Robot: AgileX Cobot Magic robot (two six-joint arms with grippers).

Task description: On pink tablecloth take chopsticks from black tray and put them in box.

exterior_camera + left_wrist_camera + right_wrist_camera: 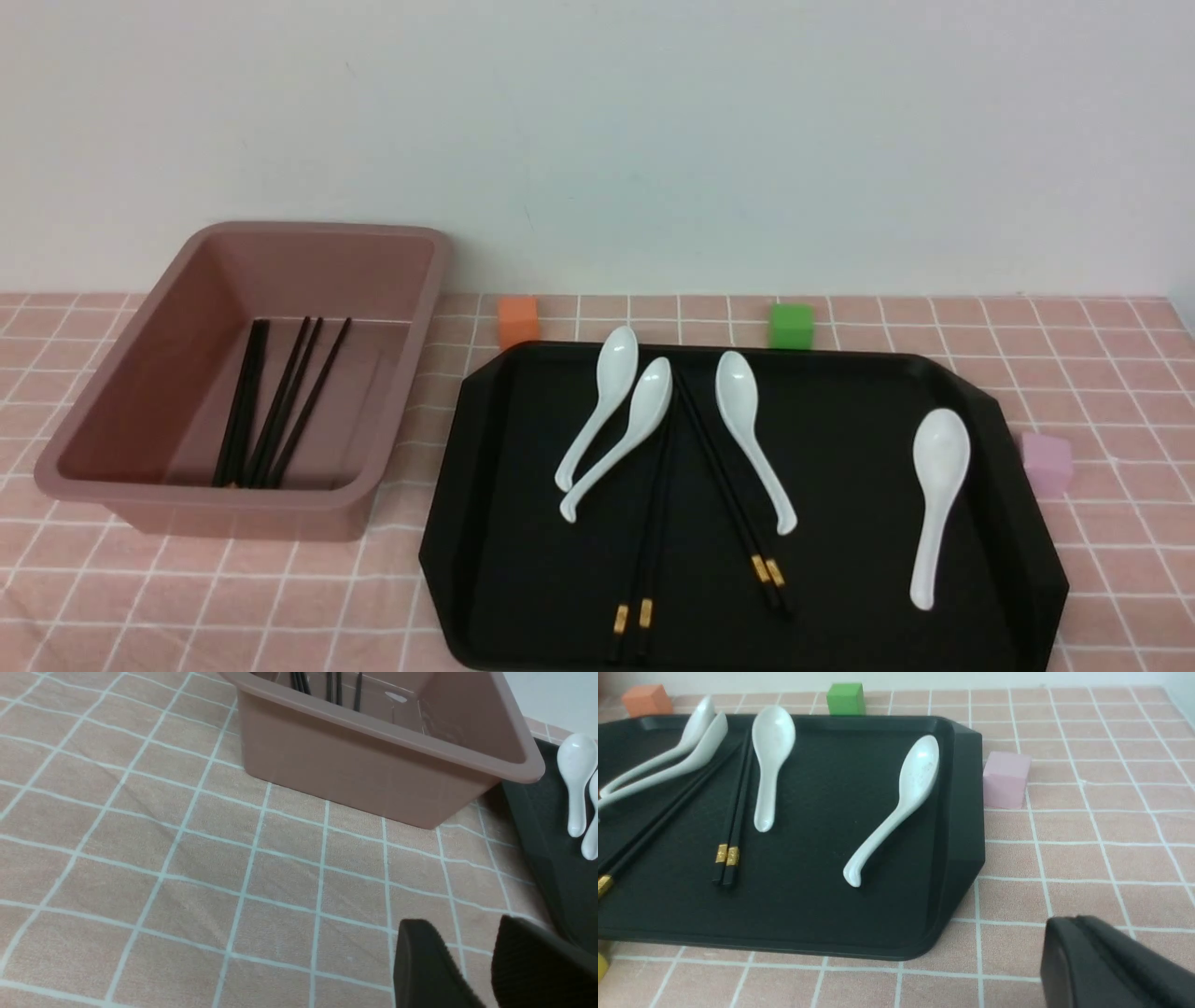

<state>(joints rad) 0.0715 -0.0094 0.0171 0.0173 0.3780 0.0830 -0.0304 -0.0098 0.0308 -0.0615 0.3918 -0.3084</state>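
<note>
**Four chopsticks left on the tray**

Two pairs of chopsticks lie lengthwise on the black tray, gold bands nearest the robot; others rest in the box. Only the wrist views show the arms, low over the pink tablecloth: left gripper apart, right gripper together, both empty.

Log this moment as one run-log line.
phase: between picks | chopsticks in box | chopsticks on black tray | left gripper: open, empty | right gripper: shut, empty
</note>
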